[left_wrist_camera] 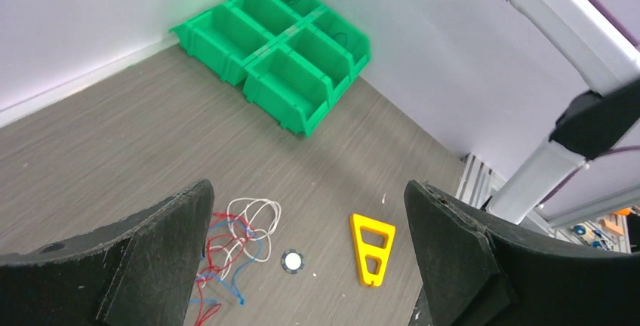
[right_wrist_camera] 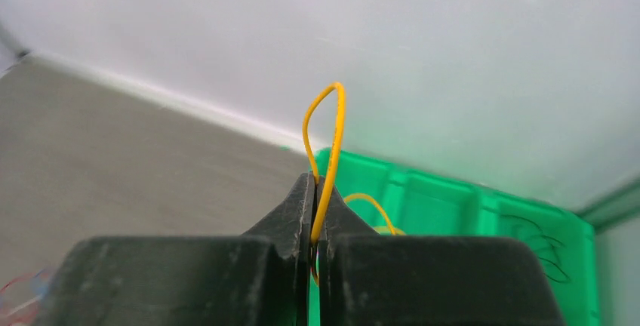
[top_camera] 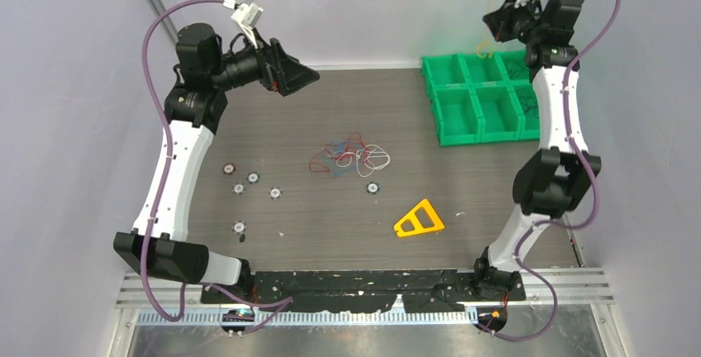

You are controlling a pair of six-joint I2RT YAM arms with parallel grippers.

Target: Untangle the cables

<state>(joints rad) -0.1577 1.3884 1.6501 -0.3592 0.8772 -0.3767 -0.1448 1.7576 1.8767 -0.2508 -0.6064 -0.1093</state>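
Observation:
A tangle of red, blue and white cables [top_camera: 351, 156] lies mid-table; it also shows in the left wrist view [left_wrist_camera: 234, 243]. My right gripper [right_wrist_camera: 315, 182] is shut on a yellow-orange cable [right_wrist_camera: 330, 137], whose loop sticks up past the fingertips. In the top view the right gripper [top_camera: 494, 28] is held high near the green bins' far edge, with the yellow cable [top_camera: 486, 41] hanging below it. Black cables [top_camera: 529, 101] lie in the right-hand bin compartments. My left gripper [top_camera: 302, 78] is open and empty, raised at the far left, well away from the tangle.
A green six-compartment bin [top_camera: 463, 121] stands at the far right. A yellow triangular piece [top_camera: 419, 220] lies near the front centre. Several small round chips [top_camera: 252, 179] are scattered left of the tangle, and one [top_camera: 373, 188] lies just below it.

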